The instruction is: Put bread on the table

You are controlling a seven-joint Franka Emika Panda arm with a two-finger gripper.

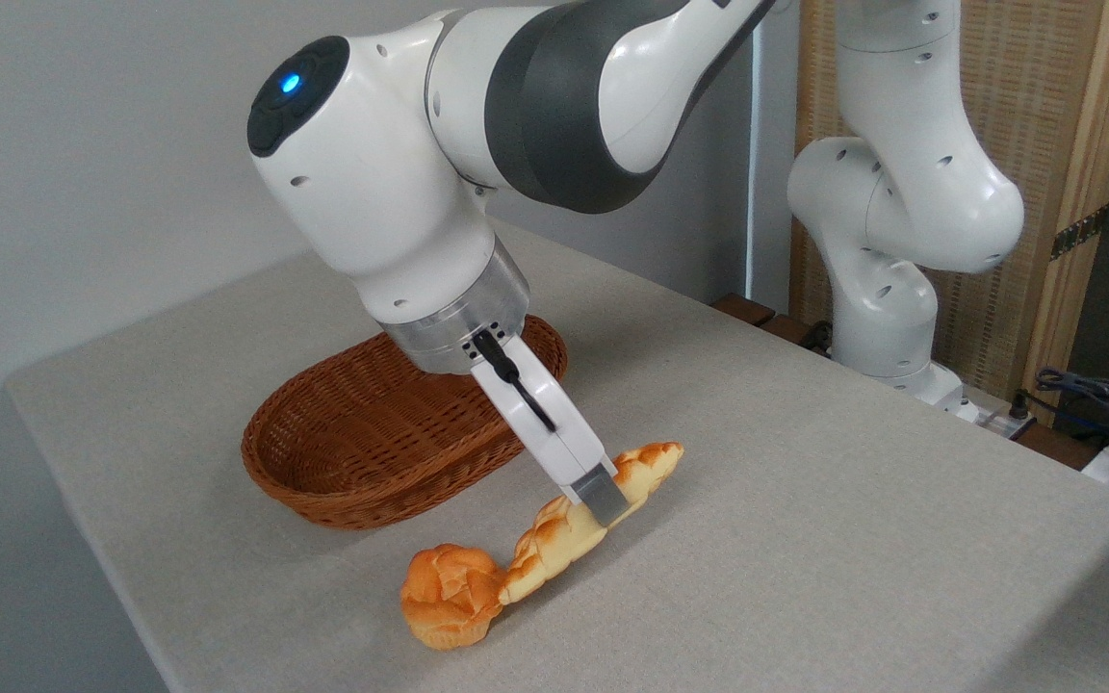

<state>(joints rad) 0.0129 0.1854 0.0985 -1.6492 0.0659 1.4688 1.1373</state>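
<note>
Releasing loaf (554,544) mid-length, gripper (605,505) opening; we see near tip near bun (449,595), far end tilted above table (805,500), right of basket (362,452).

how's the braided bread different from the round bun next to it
The bread is long and plaited with pointed ends; the bun is short, round and muffin-shaped. The bread is paler golden, the bun deeper orange. The gripper is at the bread's middle; the bun sits free. Both are outside the basket, close together.
</note>
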